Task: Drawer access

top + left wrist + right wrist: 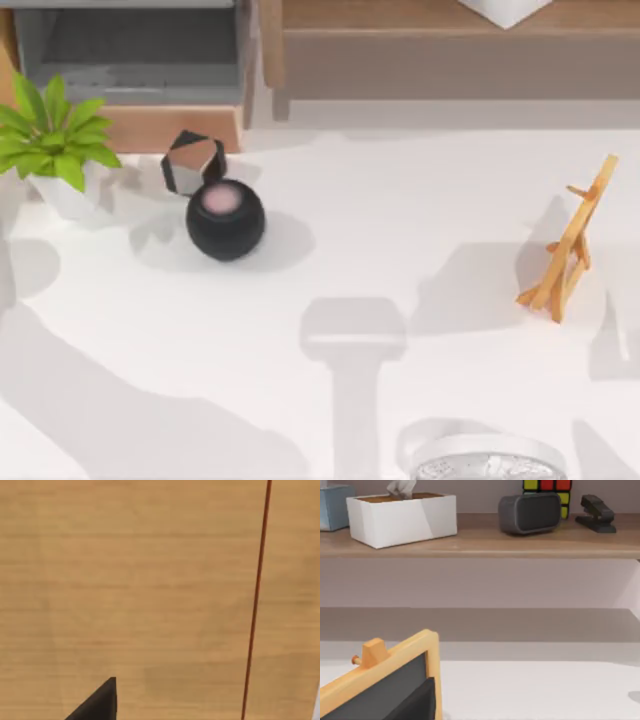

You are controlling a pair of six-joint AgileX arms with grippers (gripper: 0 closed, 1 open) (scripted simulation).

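The drawer sits at the back left of the table. Its tan wooden front panel faces the table and its grey inside lies open to the top view. In the left wrist view a dark tip of my left gripper sits very close to a tan wooden surface crossed by a thin red-brown line. A dark part of my right gripper shows in the right wrist view, just before a small wooden-framed chalkboard.
A potted plant stands left of the drawer front. A black round speaker and a black-and-white angular object sit just before it. The long brown shelf unit runs along the back right. A wooden easel stands right, a white fan near the front.
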